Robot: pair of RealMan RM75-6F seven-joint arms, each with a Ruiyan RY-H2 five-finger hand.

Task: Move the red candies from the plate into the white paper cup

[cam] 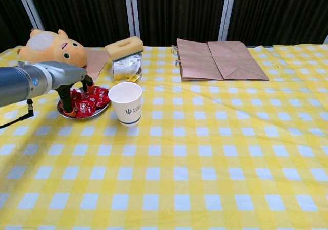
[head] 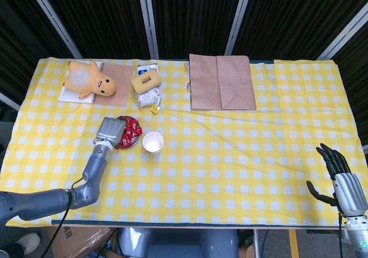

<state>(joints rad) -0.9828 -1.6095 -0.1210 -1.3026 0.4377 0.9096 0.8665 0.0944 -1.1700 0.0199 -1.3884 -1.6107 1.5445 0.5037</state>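
Red wrapped candies are heaped on a small metal plate at the table's left. Just right of the plate stands the white paper cup, upright, and I see nothing in it. My left hand hangs over the plate's left side. Its orange fingertips reach down among the candies, spread apart. No candy shows pinched between them. My right hand hovers over the table's near right corner with its fingers spread, holding nothing; only the head view shows it.
A yellow plush toy lies on a notebook at the back left. A sponge on a wrapped packet sits behind the plate. A flat brown paper bag lies at the back middle.
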